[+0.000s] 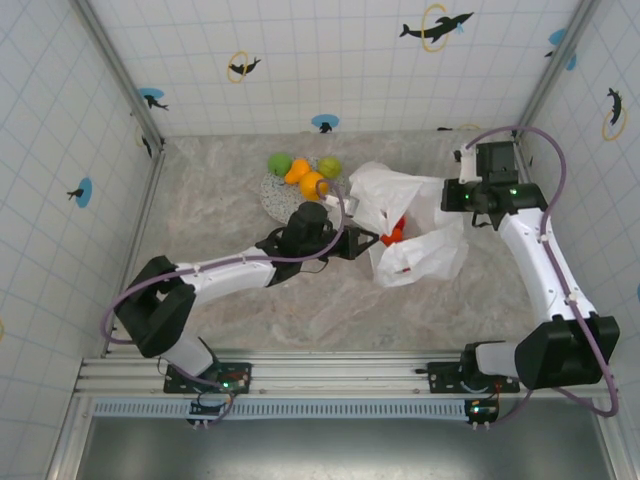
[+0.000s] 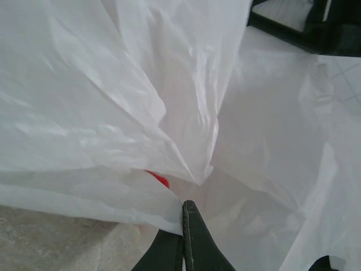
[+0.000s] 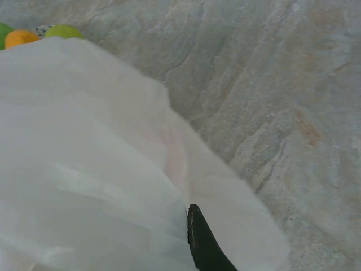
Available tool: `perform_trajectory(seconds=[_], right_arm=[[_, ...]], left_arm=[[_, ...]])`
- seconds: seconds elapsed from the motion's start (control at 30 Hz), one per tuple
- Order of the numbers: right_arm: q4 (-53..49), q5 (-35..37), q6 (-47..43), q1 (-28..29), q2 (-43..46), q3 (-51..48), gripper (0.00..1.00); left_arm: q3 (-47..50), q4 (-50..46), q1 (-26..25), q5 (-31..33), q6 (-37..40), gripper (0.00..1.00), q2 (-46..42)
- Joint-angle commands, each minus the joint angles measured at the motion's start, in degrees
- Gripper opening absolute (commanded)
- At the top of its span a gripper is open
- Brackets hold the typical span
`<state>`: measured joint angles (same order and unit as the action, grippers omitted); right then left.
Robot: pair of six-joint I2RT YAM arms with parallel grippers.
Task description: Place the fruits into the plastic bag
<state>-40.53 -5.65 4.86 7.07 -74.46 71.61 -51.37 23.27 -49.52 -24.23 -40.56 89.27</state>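
The crinkled white plastic bag point(image 1: 415, 228) lies right of centre, held up between both arms. My left gripper point(image 1: 366, 241) is shut on its near left rim; in the left wrist view the closed fingertips point(image 2: 184, 217) pinch the film point(image 2: 169, 113). A red fruit point(image 1: 395, 235) sits inside the bag mouth point(image 2: 160, 179). My right gripper point(image 1: 452, 196) holds the bag's far right edge; one dark finger point(image 3: 200, 240) shows against the film point(image 3: 84, 169), the other is hidden by it. Two green fruits point(image 1: 279, 163) point(image 1: 328, 166) and two orange ones point(image 1: 297, 170) point(image 1: 312, 185) rest on the plate.
The grey speckled plate point(image 1: 270, 195) stands left of the bag at the back, right behind my left wrist. Tiled walls close in the marbled table point(image 1: 330, 300) on three sides. The plate's fruits point(image 3: 20, 38) peek over the bag in the right wrist view.
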Motion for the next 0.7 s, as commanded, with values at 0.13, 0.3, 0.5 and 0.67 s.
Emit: perform_trajectory(seconds=[0.13,0.3,0.5,0.67], right_arm=[[4.25,-7.66,2.18,-0.22,0.96,-3.71,0.0],[8.97,-14.51,5.38,-0.22,1.17,-6.52,0.0],[14.91,-21.37,9.85,-0.04,1.42,-9.76,0.0],[17.49,-23.1,11.84,0.18,0.81,-10.57,0.0]], left_arm=[[0.68,-8.2,0.04,7.78,4.41,0.0,0.09],[1.12,-13.22,0.22,13.46,8.54,0.33,-2.5],[3.75,-19.12,2.75,15.0,12.83,0.64,-8.65],[7.64,-20.16,7.17,10.01,14.22,0.77,-16.01]])
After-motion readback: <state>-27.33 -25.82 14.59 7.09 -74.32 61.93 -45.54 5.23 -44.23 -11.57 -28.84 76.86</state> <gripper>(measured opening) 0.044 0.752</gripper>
